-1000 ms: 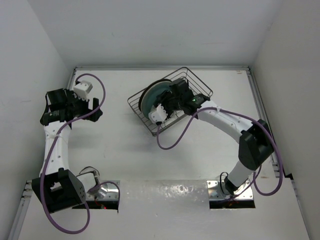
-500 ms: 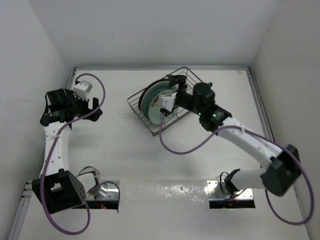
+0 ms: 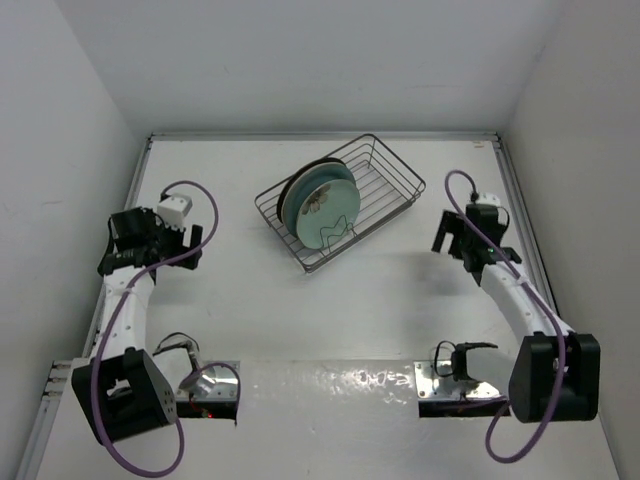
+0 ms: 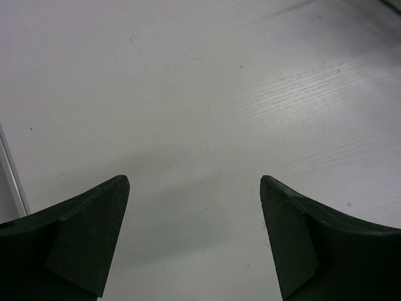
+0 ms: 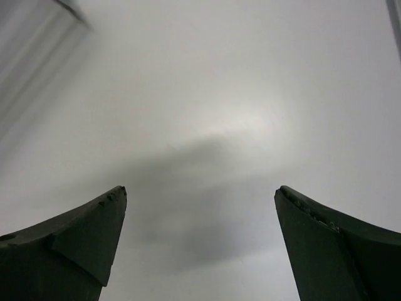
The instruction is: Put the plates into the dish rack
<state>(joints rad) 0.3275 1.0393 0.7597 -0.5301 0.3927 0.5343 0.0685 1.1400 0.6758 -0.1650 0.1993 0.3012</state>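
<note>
The rack (image 3: 388, 186) stands on the bench (image 3: 250, 300) in the upper middle of the top view, turned at an angle. The plates (image 3: 305, 196) stand on edge in its left part, close one behind the other. The front one is the green plate (image 3: 322, 203), with a brown motif on its face. Behind it only dark and pale rims of the others show at the left, so I cannot tell their patterns. The right part of the rack holds only bare wire.

The left claw (image 3: 193, 232) is at the left of the top view, well apart from the rack. In the left wrist view, the left claw (image 4: 194, 241) has its two dark fingers (image 4: 75, 241) wide apart, with only the white bench between them.

The right claw (image 3: 443, 230) is at the right of the top view, also clear of the rack and touching no plate. In the right wrist view, the right claw (image 5: 200, 248) is spread wide and holds nothing; under it lies a soft grey shadow on the bench. The upper left corner of that view is blurred, and I cannot tell what is there.
</note>
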